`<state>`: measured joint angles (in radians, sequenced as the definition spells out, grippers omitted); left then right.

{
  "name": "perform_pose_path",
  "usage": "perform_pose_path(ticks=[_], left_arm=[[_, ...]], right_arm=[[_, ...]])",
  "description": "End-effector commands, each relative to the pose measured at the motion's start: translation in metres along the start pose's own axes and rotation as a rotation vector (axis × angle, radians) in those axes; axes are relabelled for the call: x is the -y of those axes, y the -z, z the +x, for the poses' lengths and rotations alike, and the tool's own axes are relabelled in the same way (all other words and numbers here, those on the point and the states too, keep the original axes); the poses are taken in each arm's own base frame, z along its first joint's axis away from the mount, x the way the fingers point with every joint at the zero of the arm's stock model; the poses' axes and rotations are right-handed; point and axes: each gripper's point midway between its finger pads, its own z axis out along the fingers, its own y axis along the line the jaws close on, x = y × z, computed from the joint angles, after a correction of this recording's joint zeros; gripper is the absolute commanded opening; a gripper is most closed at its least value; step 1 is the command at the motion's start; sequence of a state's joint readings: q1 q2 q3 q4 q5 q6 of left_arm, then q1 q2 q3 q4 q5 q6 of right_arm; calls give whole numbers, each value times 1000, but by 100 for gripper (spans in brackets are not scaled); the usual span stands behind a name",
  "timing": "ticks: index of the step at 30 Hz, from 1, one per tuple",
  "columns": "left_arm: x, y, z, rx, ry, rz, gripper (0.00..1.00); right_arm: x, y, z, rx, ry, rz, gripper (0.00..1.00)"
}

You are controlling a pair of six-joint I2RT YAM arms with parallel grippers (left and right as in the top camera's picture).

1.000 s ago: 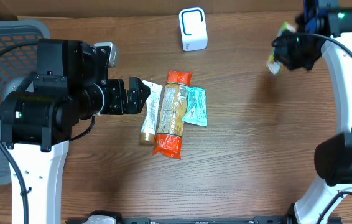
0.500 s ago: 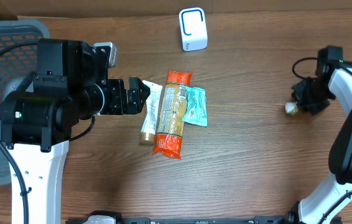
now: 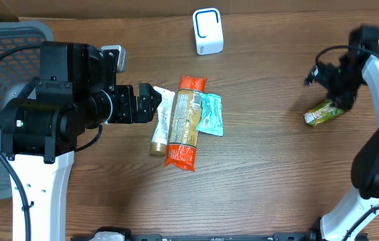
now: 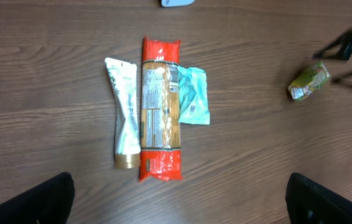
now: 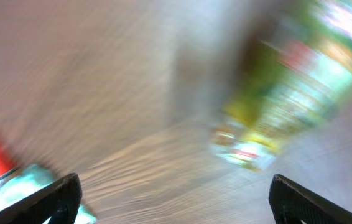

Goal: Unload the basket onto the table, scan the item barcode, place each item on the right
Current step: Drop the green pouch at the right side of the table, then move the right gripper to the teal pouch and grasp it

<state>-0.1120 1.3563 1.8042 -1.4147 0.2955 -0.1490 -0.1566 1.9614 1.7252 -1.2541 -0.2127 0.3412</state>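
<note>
A small green and yellow packet point(image 3: 323, 112) lies loose on the table at the right, also in the left wrist view point(image 4: 310, 79) and blurred in the right wrist view point(image 5: 288, 93). My right gripper point(image 3: 328, 87) hangs just above it, open and empty point(image 5: 176, 199). The white barcode scanner point(image 3: 207, 31) stands at the back centre. A white tube point(image 3: 161, 122), a long red package point(image 3: 184, 120) and a teal packet point(image 3: 210, 114) lie together mid-table. My left gripper point(image 3: 148, 102) hovers at their left, open wide point(image 4: 179, 205), nothing between its fingers.
A grey basket point(image 3: 2, 40) sits at the far left under the left arm. A cardboard edge point(image 3: 109, 8) runs along the back. Bare wood lies between the pile of items and the green packet.
The right gripper brought the green packet down from the back right, opened, and the packet now lies on the table. The left arm and the pile have not moved.
</note>
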Motion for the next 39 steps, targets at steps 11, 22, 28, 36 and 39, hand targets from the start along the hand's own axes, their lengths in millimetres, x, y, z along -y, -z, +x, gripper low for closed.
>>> perform_pose_path(ticks=[11,22,28,36,39], left_arm=[[4,-1,0,-3,-29,12,100],[4,-1,0,-3,-29,12,100],[4,-1,0,-3,-29,12,100],[4,-1,0,-4,-28,12,100],[4,-1,0,-3,-29,12,99]], right_arm=[[-207,-47,72,169,1203,-138,92],[-212,-116,97,71,1581,-146,86],[-220,-137,112,31,1624,-267,86],[-213,-163,127,-42,1616,-306,65],[-206,-165,133,-81,1599,-303,51]])
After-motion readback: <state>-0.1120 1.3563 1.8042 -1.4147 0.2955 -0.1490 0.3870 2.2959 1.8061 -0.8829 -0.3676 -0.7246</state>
